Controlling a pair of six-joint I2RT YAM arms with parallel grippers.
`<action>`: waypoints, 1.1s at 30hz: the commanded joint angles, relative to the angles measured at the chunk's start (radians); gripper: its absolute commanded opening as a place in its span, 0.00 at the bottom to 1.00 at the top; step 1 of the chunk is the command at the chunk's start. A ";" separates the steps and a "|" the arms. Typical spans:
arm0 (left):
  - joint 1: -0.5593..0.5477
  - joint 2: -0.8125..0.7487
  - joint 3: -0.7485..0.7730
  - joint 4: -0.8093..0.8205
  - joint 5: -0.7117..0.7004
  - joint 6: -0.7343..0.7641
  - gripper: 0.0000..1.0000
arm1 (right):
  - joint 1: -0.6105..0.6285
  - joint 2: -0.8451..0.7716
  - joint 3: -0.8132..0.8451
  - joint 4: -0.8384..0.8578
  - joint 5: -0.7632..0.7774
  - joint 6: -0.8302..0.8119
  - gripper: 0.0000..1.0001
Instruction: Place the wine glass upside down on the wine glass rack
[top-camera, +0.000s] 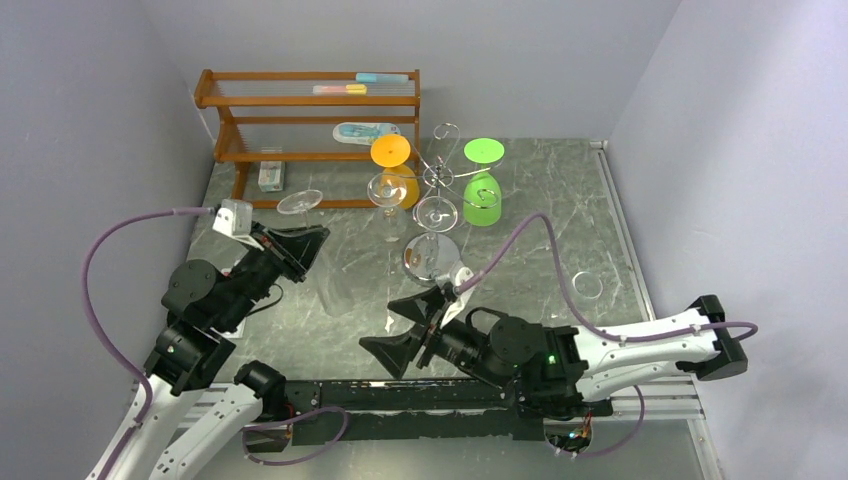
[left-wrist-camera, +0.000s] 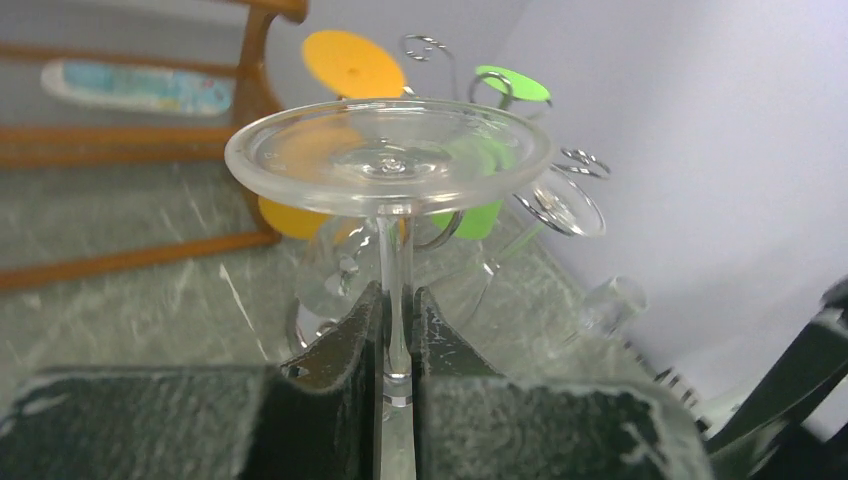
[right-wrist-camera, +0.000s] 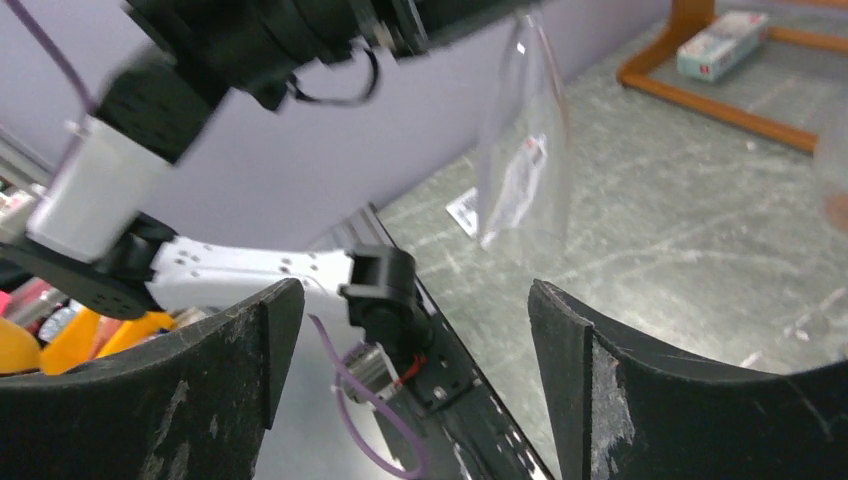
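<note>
Left of the wine glass rack (top-camera: 440, 178) and well apart from it, my left gripper (top-camera: 306, 241) has its fingers clamped on the stem of the clear wine glass (top-camera: 300, 203), which is held up off the desk (top-camera: 560, 200). As I judge it, the turning-over is done. The foot is on top, the bowl hangs below the fingers with its mouth toward the desk, and the long axis along the stem runs close to vertical. What's left is handing the glass to my right gripper, the carry across to the rack, sliding the stem into a free loop, and letting go.

On the rack itself an orange glass (top-camera: 392, 165), a green glass (top-camera: 484, 192) and some clear ones already hang foot-up. I can't tell which loop is free.

On the near side of the rack, by its mirror base, my right gripper (top-camera: 405, 328) has its fingers wide apart and holds nothing.
</note>
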 joint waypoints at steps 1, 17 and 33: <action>-0.004 0.017 0.052 0.146 0.205 0.340 0.05 | -0.009 0.003 0.164 -0.141 -0.057 -0.027 0.87; -0.004 0.063 0.073 0.301 0.373 0.510 0.05 | -0.408 0.286 0.763 -0.505 -0.329 0.482 0.81; -0.004 0.057 0.007 0.370 0.364 0.513 0.05 | -0.526 0.416 0.873 -0.488 -0.535 0.615 0.51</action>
